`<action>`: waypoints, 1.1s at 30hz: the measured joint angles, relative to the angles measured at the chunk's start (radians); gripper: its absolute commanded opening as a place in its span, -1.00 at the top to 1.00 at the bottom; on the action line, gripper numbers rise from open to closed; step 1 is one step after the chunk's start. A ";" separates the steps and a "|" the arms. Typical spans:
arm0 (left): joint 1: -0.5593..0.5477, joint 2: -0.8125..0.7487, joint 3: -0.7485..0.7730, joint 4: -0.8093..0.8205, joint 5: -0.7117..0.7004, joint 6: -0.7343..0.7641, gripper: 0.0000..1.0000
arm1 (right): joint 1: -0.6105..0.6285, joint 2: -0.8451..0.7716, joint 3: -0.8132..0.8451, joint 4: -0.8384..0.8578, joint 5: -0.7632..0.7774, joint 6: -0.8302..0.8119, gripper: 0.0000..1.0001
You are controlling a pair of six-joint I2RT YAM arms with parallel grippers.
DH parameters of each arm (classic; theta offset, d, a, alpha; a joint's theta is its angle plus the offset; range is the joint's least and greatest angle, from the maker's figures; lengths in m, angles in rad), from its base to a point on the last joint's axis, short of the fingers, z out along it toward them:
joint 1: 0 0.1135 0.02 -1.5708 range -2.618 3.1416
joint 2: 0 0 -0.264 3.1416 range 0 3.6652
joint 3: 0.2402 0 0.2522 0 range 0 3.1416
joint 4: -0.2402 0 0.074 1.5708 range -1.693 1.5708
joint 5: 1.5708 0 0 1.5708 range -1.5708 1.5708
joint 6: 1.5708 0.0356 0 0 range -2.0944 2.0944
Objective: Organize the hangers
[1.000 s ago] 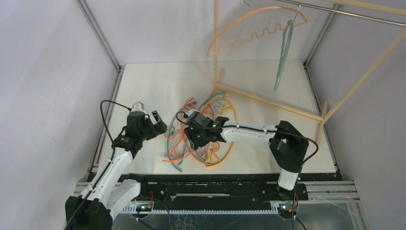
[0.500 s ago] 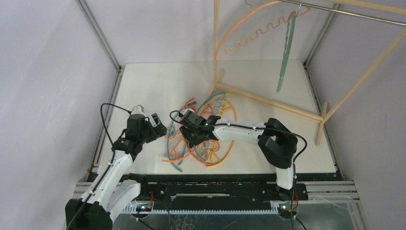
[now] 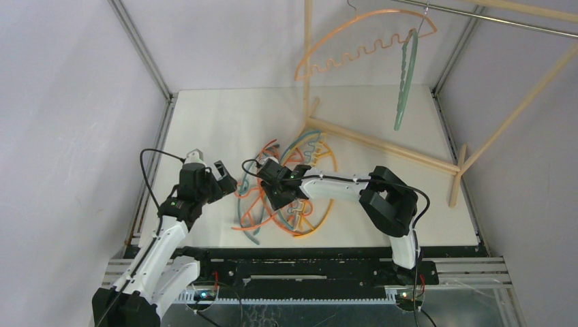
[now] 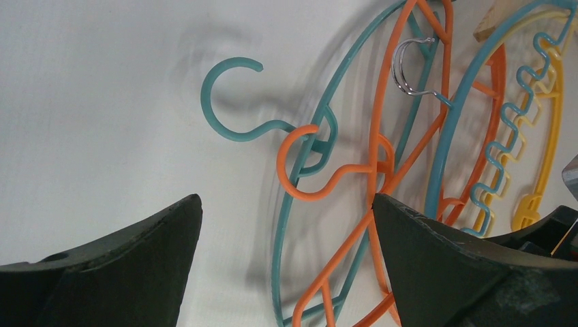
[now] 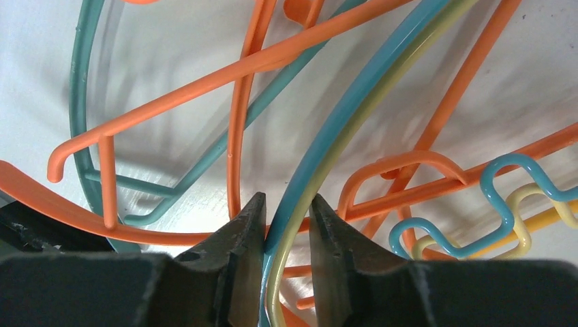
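Note:
A tangle of hangers (image 3: 290, 194) in orange, teal, blue and yellow lies mid-table. My right gripper (image 3: 277, 196) is down in the pile. In the right wrist view its jaws (image 5: 287, 201) stand narrow around a blue hanger's bar (image 5: 298, 176) and a pale yellow bar (image 5: 312, 178) beside it. One pad touches the blue bar; a sliver of gap shows on the yellow side. My left gripper (image 3: 228, 178) hovers wide open at the pile's left edge (image 4: 286, 201), over a teal hanger's arc (image 4: 278, 259) and near an orange hook (image 4: 300, 184). An orange hanger (image 3: 354, 48) and a green one (image 3: 405, 82) hang on the rail.
The pale wooden rack poles (image 3: 382, 143) cross the table's right half, with one upright (image 3: 307, 61) just behind the pile. A metal rail (image 3: 491, 17) runs across the top right. Bare white table (image 3: 218, 122) lies left of and behind the pile.
My right arm has shifted slightly left over the pile and its jaws have narrowed around the blue and yellow bars. The two hung hangers sway. The left gripper has barely moved.

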 measured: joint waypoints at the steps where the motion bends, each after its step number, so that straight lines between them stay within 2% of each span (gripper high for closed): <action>1: 0.000 -0.002 0.000 0.000 0.000 -0.005 -0.99 | 0.000 -0.001 0.000 -0.002 0.003 0.000 0.36; 4: 0.000 -0.006 0.000 -0.002 0.000 -0.011 -0.99 | -0.001 -0.013 0.000 -0.016 0.002 -0.005 0.48; 7: 0.000 -0.008 0.000 -0.004 0.000 -0.014 -0.99 | -0.005 -0.056 -0.003 -0.035 -0.034 -0.014 0.51; 16: 0.000 -0.026 0.000 -0.005 -0.002 -0.023 -0.99 | -0.021 -0.307 -0.044 0.020 -0.313 -0.067 0.28; 21: 0.000 -0.026 0.000 -0.005 -0.002 -0.023 -0.99 | -0.031 -0.314 -0.120 0.034 -0.381 -0.093 0.28; 29: 0.000 -0.021 0.000 -0.004 -0.001 -0.023 -0.99 | -0.059 -0.266 -0.169 0.009 -0.362 -0.101 0.28; 33: 0.000 -0.014 0.000 -0.004 -0.001 -0.023 -0.99 | -0.078 -0.235 -0.169 0.018 -0.356 -0.102 0.13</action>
